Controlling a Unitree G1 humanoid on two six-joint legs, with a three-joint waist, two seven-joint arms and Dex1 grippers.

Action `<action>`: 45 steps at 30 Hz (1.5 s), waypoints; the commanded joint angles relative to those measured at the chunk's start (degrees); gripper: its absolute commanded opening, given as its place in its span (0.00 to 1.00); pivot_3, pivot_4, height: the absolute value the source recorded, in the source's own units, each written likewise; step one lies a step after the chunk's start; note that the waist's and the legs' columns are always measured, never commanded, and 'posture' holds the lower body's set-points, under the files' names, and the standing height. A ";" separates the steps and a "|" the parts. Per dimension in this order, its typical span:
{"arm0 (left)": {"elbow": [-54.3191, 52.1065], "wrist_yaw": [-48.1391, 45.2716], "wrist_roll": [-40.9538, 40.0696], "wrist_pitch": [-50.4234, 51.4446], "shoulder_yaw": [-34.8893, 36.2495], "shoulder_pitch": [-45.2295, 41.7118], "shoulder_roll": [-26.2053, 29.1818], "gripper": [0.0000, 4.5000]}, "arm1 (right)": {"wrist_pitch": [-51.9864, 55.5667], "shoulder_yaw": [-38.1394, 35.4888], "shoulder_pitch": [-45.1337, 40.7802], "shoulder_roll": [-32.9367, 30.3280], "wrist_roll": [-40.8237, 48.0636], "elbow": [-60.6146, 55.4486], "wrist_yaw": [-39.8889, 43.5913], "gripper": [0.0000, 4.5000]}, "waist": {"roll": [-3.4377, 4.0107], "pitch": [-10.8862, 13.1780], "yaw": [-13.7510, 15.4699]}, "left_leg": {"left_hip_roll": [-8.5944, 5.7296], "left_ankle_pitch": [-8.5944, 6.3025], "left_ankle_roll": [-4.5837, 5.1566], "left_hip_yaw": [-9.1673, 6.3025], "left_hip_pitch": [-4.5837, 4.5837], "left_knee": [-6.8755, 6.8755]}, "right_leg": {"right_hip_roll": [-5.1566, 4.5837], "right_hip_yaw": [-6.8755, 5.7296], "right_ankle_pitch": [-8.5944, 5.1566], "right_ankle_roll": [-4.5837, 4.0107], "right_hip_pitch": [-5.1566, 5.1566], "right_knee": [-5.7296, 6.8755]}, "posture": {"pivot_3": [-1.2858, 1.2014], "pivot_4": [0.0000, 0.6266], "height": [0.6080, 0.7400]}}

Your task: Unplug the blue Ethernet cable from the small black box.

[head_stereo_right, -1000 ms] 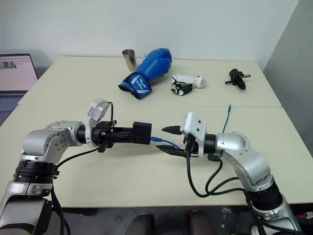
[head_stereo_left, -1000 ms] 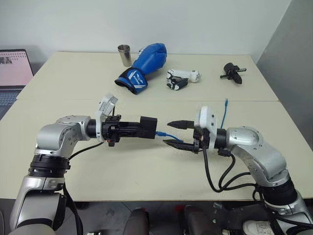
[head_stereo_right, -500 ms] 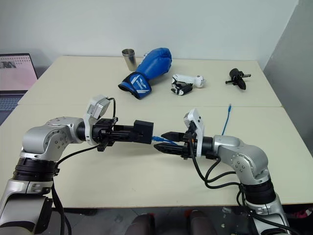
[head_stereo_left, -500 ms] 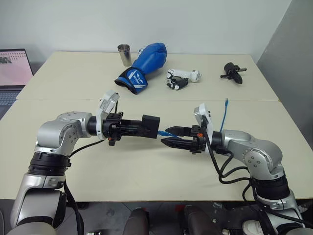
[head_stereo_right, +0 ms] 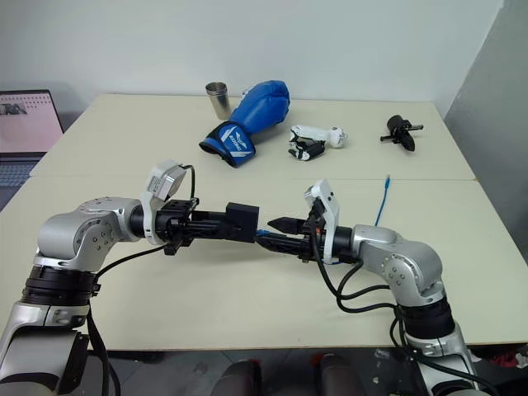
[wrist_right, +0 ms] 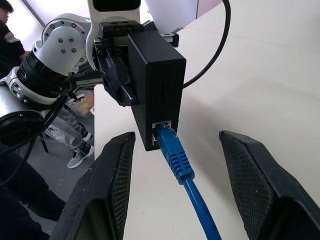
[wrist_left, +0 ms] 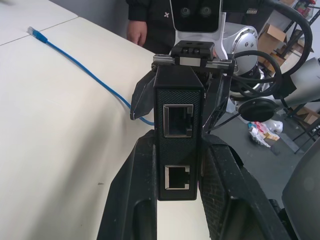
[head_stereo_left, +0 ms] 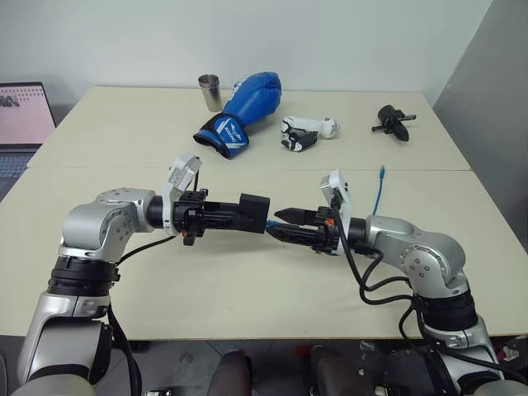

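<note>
Left gripper (wrist_left: 175,165) has its jaws clamped on the small black box (head_stereo_left: 252,212), holding it above the tabletop (head_stereo_left: 247,280) mid-scene, box edge-on with two ports facing the left wrist camera. The blue Ethernet cable (wrist_right: 175,157) is plugged into a port on the box's far side, the side facing the right arm; plug boot sits snug against the housing. Right gripper (wrist_right: 175,195) points at the box, jaws apart, one finger either side of the cable just behind the plug, neither pad touching it. Fingertips sit close to the box face. From the plug the cable runs back under the right wrist and along the tabletop; its free end (head_stereo_left: 381,173) lies on the right side of the tabletop near the seam. At the back: blue boxing glove (head_stereo_left: 243,111), metal cup (head_stereo_left: 209,92), a white handheld device (head_stereo_left: 307,132), black-handled tool (head_stereo_left: 393,121). Laptop (head_stereo_left: 21,124) at the far left edge. A person stands behind the right arm in the left wrist view (wrist_left: 145,20).
</note>
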 commanded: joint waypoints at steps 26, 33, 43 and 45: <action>-1.96 -0.30 -0.52 -0.31 0.81 -0.22 0.26 0.17 | 0.59 0.28 -0.97 -0.32 1.55 -1.24 -0.06 0.06 | 0.00 0.00 0.00 | 0.00 0.00 0.00 0.00 -0.01 -0.01 | 0.00 0.00 -0.01 0.01 0.00 -0.02 | 0.52 0.24 1.00; -2.77 -1.25 -0.22 -0.39 0.12 0.38 0.55 0.17 | 2.49 -0.01 -0.92 -0.89 3.88 -1.63 0.80 0.01 | 0.00 0.00 0.00 | 0.00 0.00 0.00 0.00 -0.02 -0.01 | 0.00 0.00 -0.01 0.01 -0.01 -0.03 | 0.52 0.24 1.00; -1.78 -2.71 1.91 -2.19 -0.29 1.68 2.21 0.17 | 7.58 -1.81 -0.85 -3.14 6.73 0.38 1.15 0.01 | 0.00 0.00 0.00 | 0.01 0.00 0.00 0.00 -0.02 -0.02 | 0.00 0.00 -0.01 0.01 0.00 -0.06 | 0.52 0.24 1.00; 0.52 -2.68 3.19 -3.55 -0.14 1.53 2.77 0.17 | 8.17 -2.04 -0.23 -4.47 7.18 -0.21 1.57 0.01 | 0.00 0.00 0.01 | 0.01 0.00 0.00 0.00 -0.04 -0.02 | 0.00 -0.01 -0.01 0.01 0.00 -0.08 | 0.52 0.24 1.00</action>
